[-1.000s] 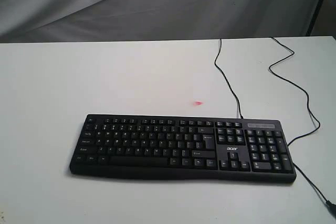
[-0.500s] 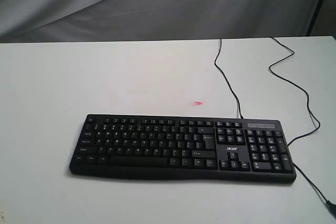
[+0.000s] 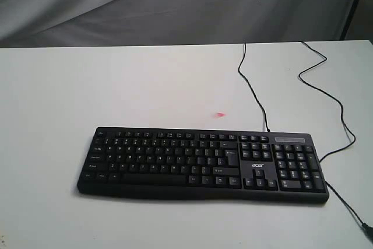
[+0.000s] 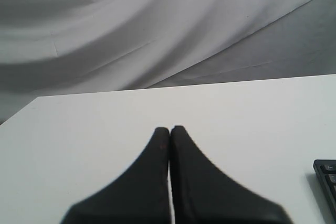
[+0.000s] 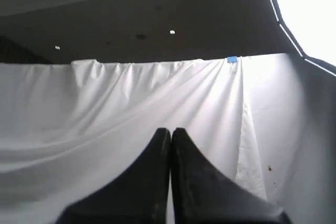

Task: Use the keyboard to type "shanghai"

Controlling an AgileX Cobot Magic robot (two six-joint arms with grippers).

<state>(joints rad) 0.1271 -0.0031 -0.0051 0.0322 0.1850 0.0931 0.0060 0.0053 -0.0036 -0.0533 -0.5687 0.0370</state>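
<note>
A flat, wide, black plastic keyboard (image 3: 201, 164) with small white key legends and a number pad lies lengthwise on the smooth, matte white table (image 3: 116, 86), towards its near edge. A thin black cable (image 3: 252, 88) curves from the keyboard's back edge to the far side, where grey creased cloth (image 3: 175, 4) hangs, and a small pink spot (image 3: 220, 115) sits just behind the keys. The left end effector (image 4: 169, 129) and right end effector (image 5: 170, 130), both of dark, tapered, matte fingers, have their tips pressed together and hold nothing.
</note>
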